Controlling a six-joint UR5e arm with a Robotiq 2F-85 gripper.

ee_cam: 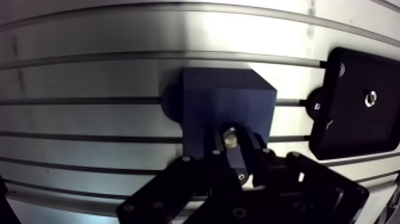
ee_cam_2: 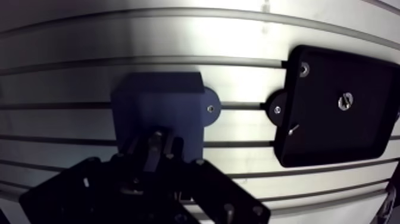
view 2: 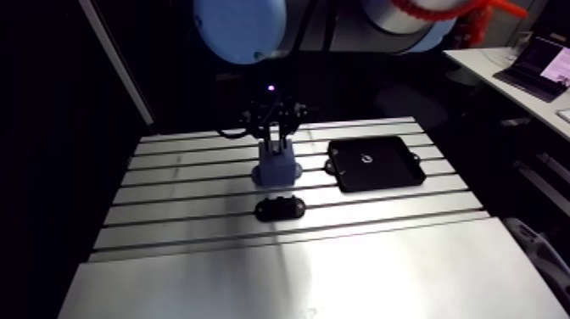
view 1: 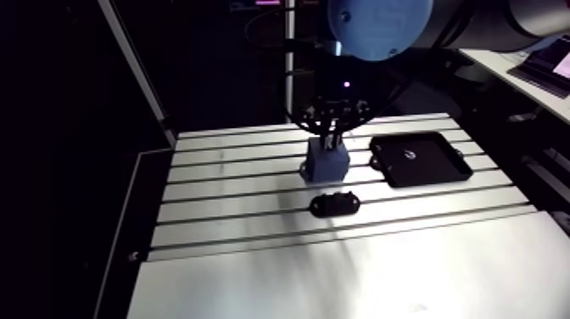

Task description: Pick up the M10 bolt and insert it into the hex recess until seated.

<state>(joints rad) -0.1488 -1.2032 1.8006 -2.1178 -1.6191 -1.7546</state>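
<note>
With pincer (ee_cam: 233,149) clamped narrowly on silver metal bolt (ee_cam: 230,138) over dark blue square block (ee_cam: 226,101), risks jamming if tilted or off-centre.

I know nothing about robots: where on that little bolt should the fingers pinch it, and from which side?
Near its top end, from straight above. The bolt looks upright in the gripper, pinched on two opposite sides, over the blue block. That probably leaves its lower end free to go down into the block; coming from the side would likely bump the block.
</note>
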